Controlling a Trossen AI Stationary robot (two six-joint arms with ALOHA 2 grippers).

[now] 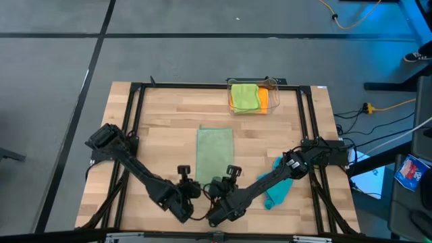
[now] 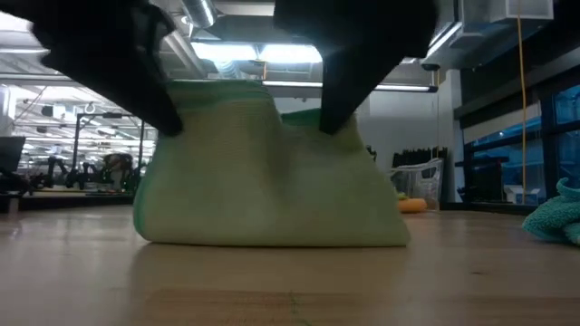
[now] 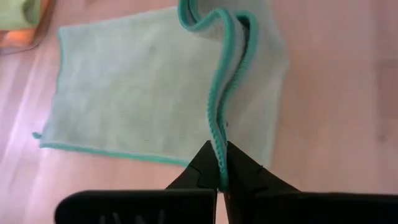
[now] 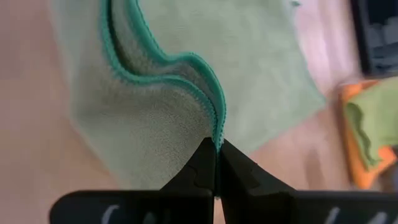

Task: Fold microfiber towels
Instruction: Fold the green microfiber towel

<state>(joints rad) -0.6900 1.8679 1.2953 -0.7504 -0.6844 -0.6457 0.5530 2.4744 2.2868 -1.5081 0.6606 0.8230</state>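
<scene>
We are pinching the near edge of the pale sage green microfiber towel (image 1: 214, 152), lying mid-table, with the left gripper (image 3: 221, 177) and right gripper (image 4: 216, 163) both clamped tight on its teal-stitched hem, so that the edge can be carried over into a fold.

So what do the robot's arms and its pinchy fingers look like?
Two black jointed arms of long slim links, with bulkier blocks at the shoulders. The left gripper and the right gripper each end in two matte black fingers tapering to pointed tips. Faint white marks show on each wrist's black housing.
</scene>
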